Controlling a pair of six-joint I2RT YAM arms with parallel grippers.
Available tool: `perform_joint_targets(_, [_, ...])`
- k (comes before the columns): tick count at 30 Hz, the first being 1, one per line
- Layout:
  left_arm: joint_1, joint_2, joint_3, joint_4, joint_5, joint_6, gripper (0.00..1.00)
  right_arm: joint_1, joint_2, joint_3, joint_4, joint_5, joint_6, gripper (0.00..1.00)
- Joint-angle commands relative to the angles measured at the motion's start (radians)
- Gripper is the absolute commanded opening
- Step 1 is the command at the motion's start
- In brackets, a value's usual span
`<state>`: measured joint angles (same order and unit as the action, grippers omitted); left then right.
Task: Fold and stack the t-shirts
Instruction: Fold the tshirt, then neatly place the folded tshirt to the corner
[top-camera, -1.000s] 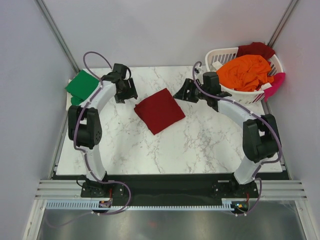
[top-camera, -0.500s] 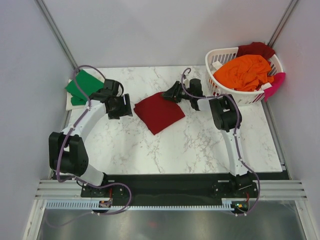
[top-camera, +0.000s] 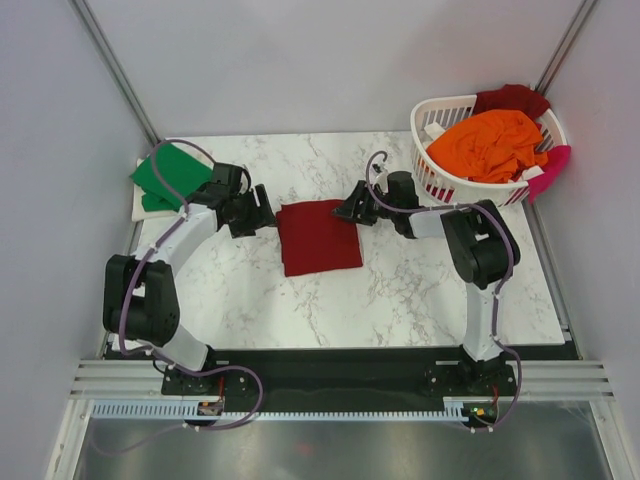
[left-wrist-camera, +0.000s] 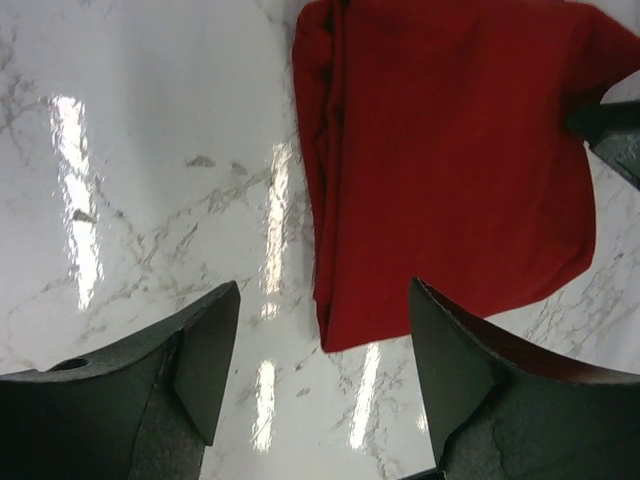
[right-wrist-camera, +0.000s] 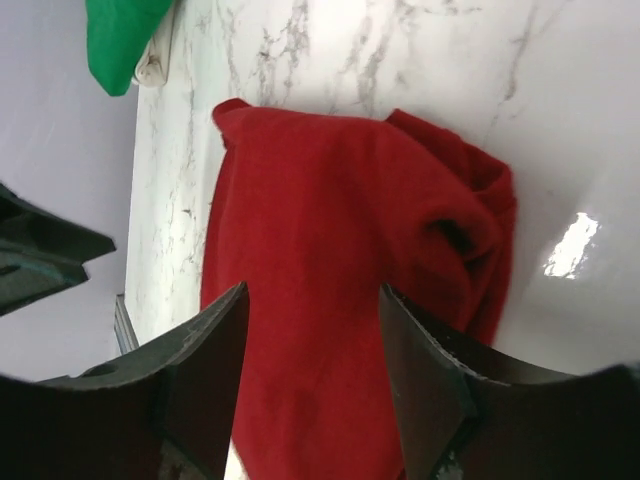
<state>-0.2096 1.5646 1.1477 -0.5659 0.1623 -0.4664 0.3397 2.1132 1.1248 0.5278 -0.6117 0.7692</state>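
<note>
A folded dark red t-shirt (top-camera: 318, 236) lies flat mid-table, squared to the table's edges. My left gripper (top-camera: 262, 215) stands open at its left edge; in the left wrist view the shirt (left-wrist-camera: 450, 170) has its near corner between the fingers of that gripper (left-wrist-camera: 323, 290), which clamps nothing. My right gripper (top-camera: 345, 210) is open at the shirt's far right corner, hovering over the cloth (right-wrist-camera: 340, 250) with its own jaws (right-wrist-camera: 312, 290) apart. A folded green t-shirt (top-camera: 165, 172) rests at the far left. Orange (top-camera: 492, 145), dark red (top-camera: 512, 98) and pink (top-camera: 553, 165) shirts sit in the basket.
The white slotted laundry basket (top-camera: 440, 110) stands at the table's far right corner. The green shirt (right-wrist-camera: 120, 35) lies on a pale pad at the table's left edge. Grey walls close in the table on the left, back and right.
The red shirt has turned from a diamond angle to square with the table and slid slightly nearer. Both grippers have closed in on it from either side.
</note>
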Motion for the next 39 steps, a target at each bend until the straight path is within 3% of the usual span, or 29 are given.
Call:
perform_joint_targets(1, [-0.007,0.044,-0.019,0.223,0.026,-0.060,0.76,0.010,-0.160,0.097,-0.202,0.024,-0.164,0.63])
perform_joint_targets(5, [-0.005,0.198,0.050,0.291,0.028,0.003,0.75,0.009,-0.347,0.109,-0.391,0.073,-0.228,0.69])
perform_joint_targets(9, [-0.004,0.345,0.113,0.291,0.028,0.011,0.75,0.008,-0.649,-0.055,-0.436,0.081,-0.219,0.73])
perform_joint_targets(15, [0.003,0.433,0.152,0.291,0.028,0.011,0.75,0.008,-0.956,-0.258,-0.598,0.061,-0.283,0.76])
perform_joint_targets(19, [0.004,0.459,0.129,0.291,0.028,0.011,0.75,0.009,-1.068,-0.301,-0.733,0.092,-0.330,0.77])
perform_joint_targets(23, [-0.001,0.480,0.095,0.291,0.028,0.011,0.75,0.008,-1.101,-0.312,-0.764,0.101,-0.335,0.79])
perform_joint_targets(24, [-0.002,0.485,0.090,0.433,0.174,-0.038,0.45,0.009,-1.096,-0.313,-0.766,0.101,-0.332,0.79])
perform_joint_targets(28, [-0.008,0.512,0.096,0.462,0.250,-0.052,0.30,0.007,-1.090,-0.316,-0.772,0.093,-0.335,0.79])
perform_joint_targets(29, [-0.008,0.520,0.098,0.469,0.267,-0.058,0.22,0.008,-1.095,-0.318,-0.772,0.095,-0.338,0.79])
perform_joint_targets(30, [-0.010,0.523,0.099,0.483,0.281,-0.060,0.07,0.009,-1.096,-0.321,-0.775,0.102,-0.340,0.79])
perform_joint_targets(31, [-0.010,0.523,0.101,0.489,0.295,-0.066,0.02,0.007,-1.099,-0.324,-0.776,0.104,-0.343,0.79])
perform_joint_targets(35, [-0.010,0.506,0.113,0.503,0.338,-0.074,0.02,0.009,-1.118,-0.336,-0.782,0.105,-0.347,0.79])
perform_joint_targets(39, [0.010,0.379,0.121,0.489,0.339,-0.075,0.02,0.009,-1.141,-0.353,-0.785,0.099,-0.343,0.79])
